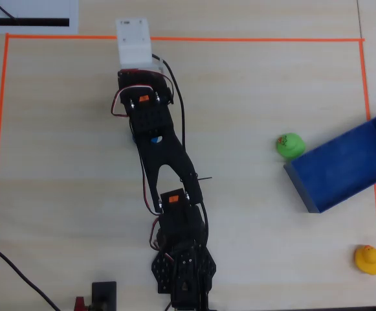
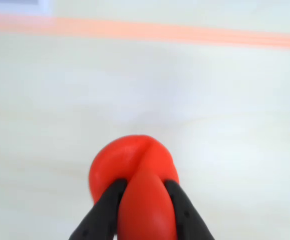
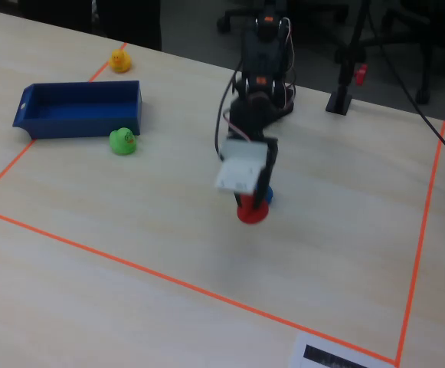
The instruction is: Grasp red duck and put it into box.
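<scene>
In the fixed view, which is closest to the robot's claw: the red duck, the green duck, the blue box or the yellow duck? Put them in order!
1. red duck, right at the gripper.
2. green duck, off to the left.
3. box, just behind the green duck.
4. yellow duck, far back left.

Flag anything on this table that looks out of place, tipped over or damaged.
Nothing stands out. The gripper is closed on the red duck, the blue box sits flat and empty, and the green duck and yellow duck stand upright beside it.
</scene>
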Controlling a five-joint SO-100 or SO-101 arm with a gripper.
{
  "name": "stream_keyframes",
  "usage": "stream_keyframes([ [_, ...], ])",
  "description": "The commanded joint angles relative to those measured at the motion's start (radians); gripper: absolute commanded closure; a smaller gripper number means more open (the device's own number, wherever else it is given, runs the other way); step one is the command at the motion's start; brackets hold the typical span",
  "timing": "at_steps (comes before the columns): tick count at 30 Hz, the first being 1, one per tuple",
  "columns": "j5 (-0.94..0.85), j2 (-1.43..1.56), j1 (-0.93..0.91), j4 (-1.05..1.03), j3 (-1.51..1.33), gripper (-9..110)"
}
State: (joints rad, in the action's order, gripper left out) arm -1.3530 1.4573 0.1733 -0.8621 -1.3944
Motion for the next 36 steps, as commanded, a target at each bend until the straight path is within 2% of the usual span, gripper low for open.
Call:
stream_keyframes([
  [1, -0.008, 0.158, -0.086, -0.094, 0.196, 101],
  [9, -0.074, 0.129, -0.462, -0.316, 0.443, 101],
  [16, -0.114, 0.061, -0.865, -0.324, 0.541, 101],
  [22, -0.150, 0.026, -1.147, -0.331, 0.482, 101],
  [28, -0.153, -0.081, -1.295, -0.334, 0.448, 101],
  [36, -0.141, -0.308, -1.308, -0.276, 0.479, 101],
])
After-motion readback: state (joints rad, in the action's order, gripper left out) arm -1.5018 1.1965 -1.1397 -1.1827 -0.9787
